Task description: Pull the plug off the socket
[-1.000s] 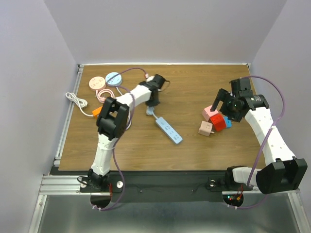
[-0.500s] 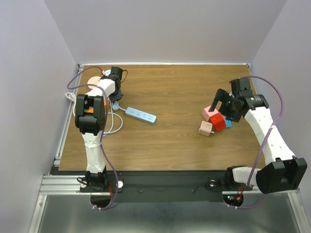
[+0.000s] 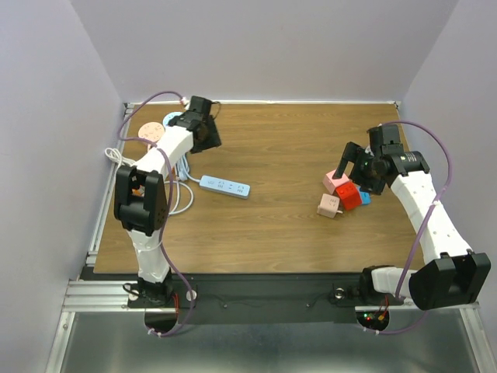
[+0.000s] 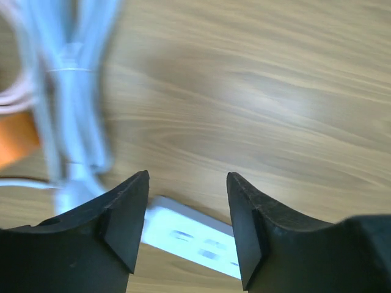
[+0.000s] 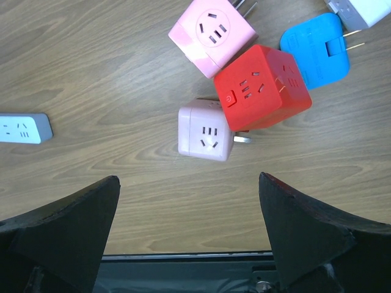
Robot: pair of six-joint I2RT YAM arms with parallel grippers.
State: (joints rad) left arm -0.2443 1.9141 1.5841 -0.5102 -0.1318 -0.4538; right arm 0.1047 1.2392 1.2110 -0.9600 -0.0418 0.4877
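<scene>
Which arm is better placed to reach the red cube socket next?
Right. Its open end effector hangs over the red cube socket. The left end effector is across the table, above the white power strip.

Matt wood-grain table (image 3: pixel 295 233) beneath my matt black left fingers (image 4: pixel 125 217). The strip (image 4: pixel 195 235) is smooth, glossy white plastic, and the white cable (image 4: pixel 70 79) left of it is smooth-sheathed. Well right of the strip, the red cube (image 5: pixel 261 88) and pink cube (image 5: pixel 212 36) show satin plastic.
</scene>
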